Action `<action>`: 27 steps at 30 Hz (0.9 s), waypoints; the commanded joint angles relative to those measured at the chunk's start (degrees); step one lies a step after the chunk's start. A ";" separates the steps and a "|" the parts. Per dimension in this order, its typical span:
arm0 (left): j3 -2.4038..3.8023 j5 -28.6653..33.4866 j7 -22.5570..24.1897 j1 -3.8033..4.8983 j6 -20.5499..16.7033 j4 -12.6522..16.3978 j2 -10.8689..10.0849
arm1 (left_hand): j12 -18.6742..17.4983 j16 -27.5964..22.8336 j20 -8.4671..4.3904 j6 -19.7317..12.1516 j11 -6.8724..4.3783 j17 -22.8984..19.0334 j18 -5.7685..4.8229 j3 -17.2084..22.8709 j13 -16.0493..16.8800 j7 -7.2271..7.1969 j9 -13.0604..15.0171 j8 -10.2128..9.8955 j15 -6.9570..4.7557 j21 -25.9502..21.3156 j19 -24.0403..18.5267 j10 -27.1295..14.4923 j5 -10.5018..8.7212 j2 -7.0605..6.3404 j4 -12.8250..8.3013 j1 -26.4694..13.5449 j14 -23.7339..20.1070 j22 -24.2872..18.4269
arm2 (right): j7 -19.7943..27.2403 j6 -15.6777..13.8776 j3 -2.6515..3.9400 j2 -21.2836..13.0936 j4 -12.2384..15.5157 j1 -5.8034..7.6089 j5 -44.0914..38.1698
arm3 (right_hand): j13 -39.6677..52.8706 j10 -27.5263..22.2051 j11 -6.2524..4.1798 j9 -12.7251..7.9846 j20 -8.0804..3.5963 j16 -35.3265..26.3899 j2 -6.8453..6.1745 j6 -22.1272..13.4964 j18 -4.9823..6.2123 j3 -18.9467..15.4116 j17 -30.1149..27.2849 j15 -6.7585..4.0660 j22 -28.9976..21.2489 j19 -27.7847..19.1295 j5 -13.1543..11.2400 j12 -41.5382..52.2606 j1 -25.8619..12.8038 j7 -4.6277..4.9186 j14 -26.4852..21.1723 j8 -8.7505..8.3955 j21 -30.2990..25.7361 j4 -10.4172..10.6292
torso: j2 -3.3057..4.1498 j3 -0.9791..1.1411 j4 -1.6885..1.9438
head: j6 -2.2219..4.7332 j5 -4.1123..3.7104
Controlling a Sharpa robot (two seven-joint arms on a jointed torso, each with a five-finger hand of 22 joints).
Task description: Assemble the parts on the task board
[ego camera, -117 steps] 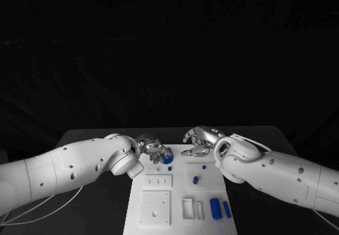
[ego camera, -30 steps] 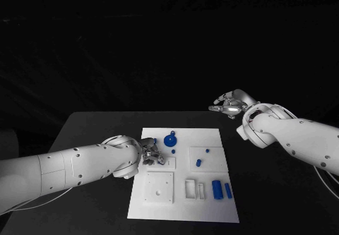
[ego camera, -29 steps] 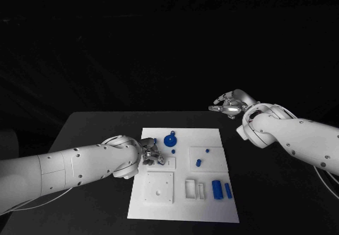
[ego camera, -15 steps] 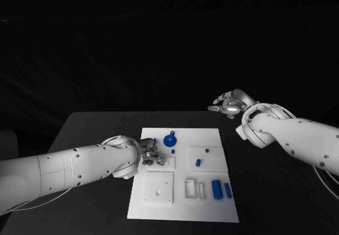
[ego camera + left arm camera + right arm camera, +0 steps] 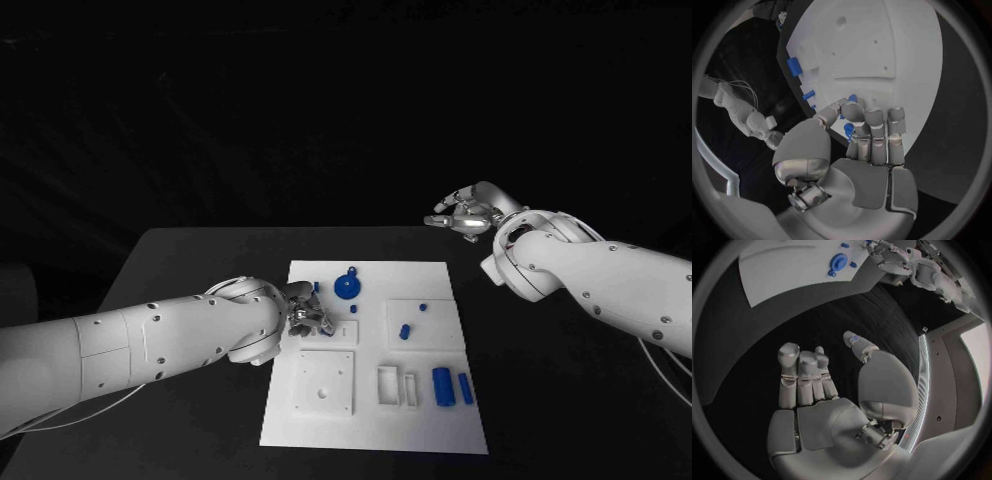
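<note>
Near the task board's (image 5: pixel 372 420) left edge, left hand (image 5: pixel 306 310) apparently pinches a small, stiff, blue part (image 5: pixel 849 131) endwise; right hand (image 5: pixel 464 214) empty, fingers loosely apart.

I see the white task board (image 5: pixel 433 420) lying flat mid-table, a round blue part (image 5: pixel 348 287) near its far edge, small blue pegs (image 5: pixel 405 331) mid-board, two blue cylinders (image 5: pixel 451 387) lying near-right

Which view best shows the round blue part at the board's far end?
The head view: the round blue part lies unobstructed on the task board, seen from above. The right wrist view shows it small near the circle's rim. In the left wrist view I cannot pick it out.
</note>
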 commanded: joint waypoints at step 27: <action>0.01 0.78 0.33 -0.49 -0.74 -0.06 0.52 | 2.92 2.27 -8.71 9.32 -2.24 -0.52 -0.14 0.45 0.46 -6.09 2.02 0.21 -2.27 1.49 0.25 -2.18 3.92 1.92 -1.97 -2.73 0.65 0.58 | -0.07 0.40 0.03 0.02 -0.05 0.01 -0.07 | -0.24 -0.59 -0.02 0.09 0.23 -0.17 0.14 -0.66 5.81 -0.15 -0.10 0.06 0.33 0.07 0.99 0.45 0.67 0.85 -0.36 0.34 -0.22 0.53 | -0.02 0.00 -0.01 | -0.16 -0.06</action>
